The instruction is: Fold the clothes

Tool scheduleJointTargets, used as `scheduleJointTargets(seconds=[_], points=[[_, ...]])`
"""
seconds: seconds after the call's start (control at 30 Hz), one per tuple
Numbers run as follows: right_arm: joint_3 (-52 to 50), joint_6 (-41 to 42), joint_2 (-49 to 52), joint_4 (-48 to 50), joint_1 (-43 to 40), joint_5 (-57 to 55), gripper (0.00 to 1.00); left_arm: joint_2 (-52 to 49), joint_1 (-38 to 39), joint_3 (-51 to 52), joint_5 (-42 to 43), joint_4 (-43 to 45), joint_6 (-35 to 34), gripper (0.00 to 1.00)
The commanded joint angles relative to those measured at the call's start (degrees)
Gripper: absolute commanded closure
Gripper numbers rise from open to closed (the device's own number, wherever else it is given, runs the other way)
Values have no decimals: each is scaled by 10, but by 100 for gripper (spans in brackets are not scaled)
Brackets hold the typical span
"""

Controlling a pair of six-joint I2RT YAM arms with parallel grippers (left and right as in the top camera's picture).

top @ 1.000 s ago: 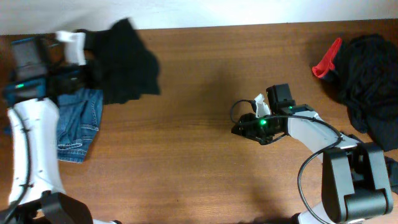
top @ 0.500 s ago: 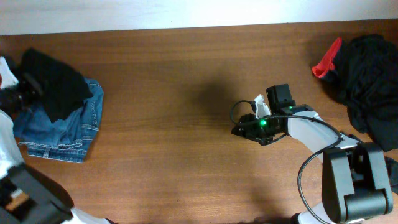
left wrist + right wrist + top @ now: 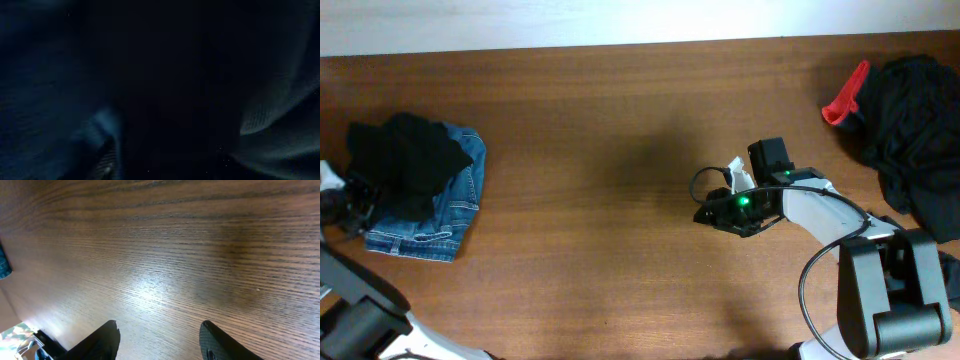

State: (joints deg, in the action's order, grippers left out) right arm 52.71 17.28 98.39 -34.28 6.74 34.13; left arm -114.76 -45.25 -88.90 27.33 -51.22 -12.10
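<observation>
Overhead, black garment (image 3: 405,160) tops jeans (image 3: 458,195) near left table (image 3: 600,150) edge.

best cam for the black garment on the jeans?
Overhead: the black garment sits crumpled atop the jeans, left edge hidden by the left gripper. Left wrist: only dark blurred fabric up close. Right wrist: none of it, just table.

Two arms (image 3: 360,320) (image 3: 810,208) stand at one table (image 3: 600,150) bearing two heaps of black clothes (image 3: 405,160) (image 3: 910,120), one red piece (image 3: 845,95) and one pair of jeans (image 3: 455,200).
</observation>
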Motion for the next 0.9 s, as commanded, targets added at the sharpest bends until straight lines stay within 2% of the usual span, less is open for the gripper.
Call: scheduleJointTargets(seconds=[0.0,0.1,0.17,0.2,0.27,0.33,0.47,0.53,0.6,0.7,0.87], points=[[9,-21,-12,0,0,-3,43,34,-17,-7,14,-30,2,25],[9,-22,-13,0,0,-2,43,84,-17,-12,16,-43,2,15],[9,-37,-13,-1,0,0,43,127,-17,-12,16,-46,2,13],[9,-40,-13,-2,0,-1,43,153,-16,-12,19,-46,12,6],[9,-45,-13,-2,0,-1,43,200,-13,-12,25,-46,32,1],[10,-51,-18,-2,0,-1,43,240,-4,-12,38,-41,51,1],[13,-56,-58,10,0,-1,44,301,46,-12,142,-33,153,1],[19,-74,-97,10,0,-4,44,323,95,-12,190,-36,212,1],[30,-81,-145,6,0,-29,43,336,150,-12,205,-42,252,1],[56,-80,-228,-26,0,-104,39,344,246,-12,187,-46,292,1],[116,-73,-346,-120,0,-235,28,344,426,-12,5,-46,295,1]])
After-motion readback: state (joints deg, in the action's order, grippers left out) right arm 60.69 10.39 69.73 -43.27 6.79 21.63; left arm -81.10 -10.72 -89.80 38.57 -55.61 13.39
